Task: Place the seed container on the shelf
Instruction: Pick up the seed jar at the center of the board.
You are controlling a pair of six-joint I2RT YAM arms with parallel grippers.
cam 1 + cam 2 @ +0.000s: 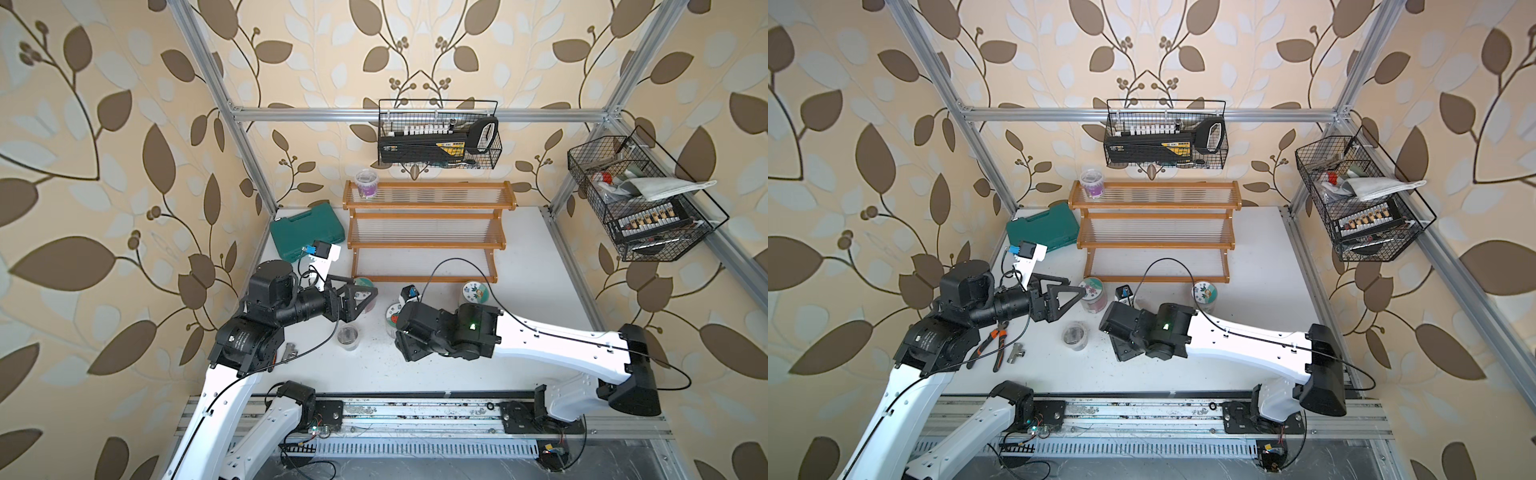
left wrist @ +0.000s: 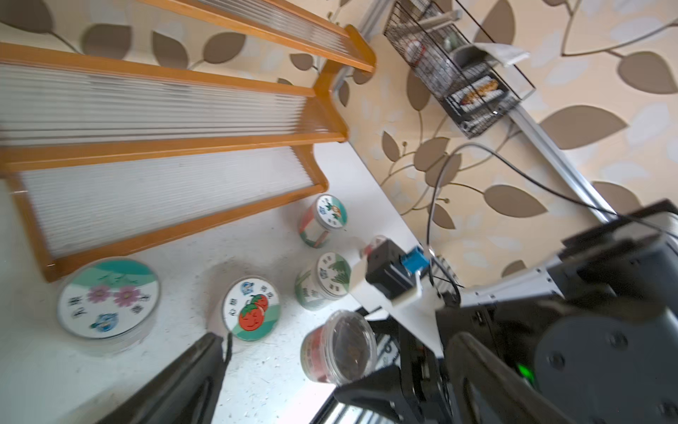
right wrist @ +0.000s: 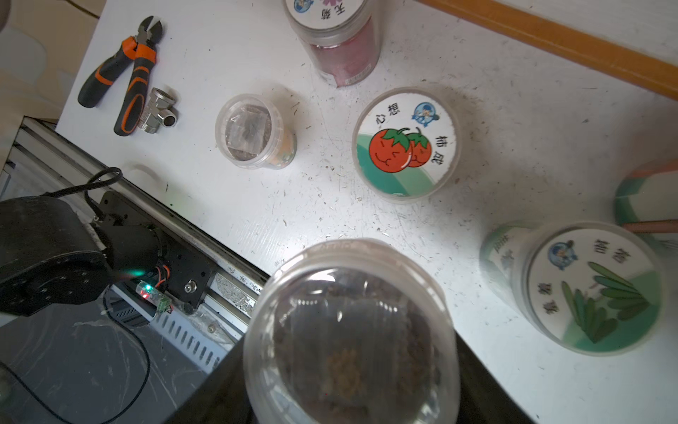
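Clamping the clear round plastic seed container with dark contents (image 3: 348, 323), right end effector (image 3: 348, 385) gripped it on both sides near the front edge of the white bench (image 3: 513, 110), well apart from the orange-brown wooden three-tier shelf (image 1: 428, 245); left end effector (image 2: 282, 361) stood wide apart, gripping nothing.
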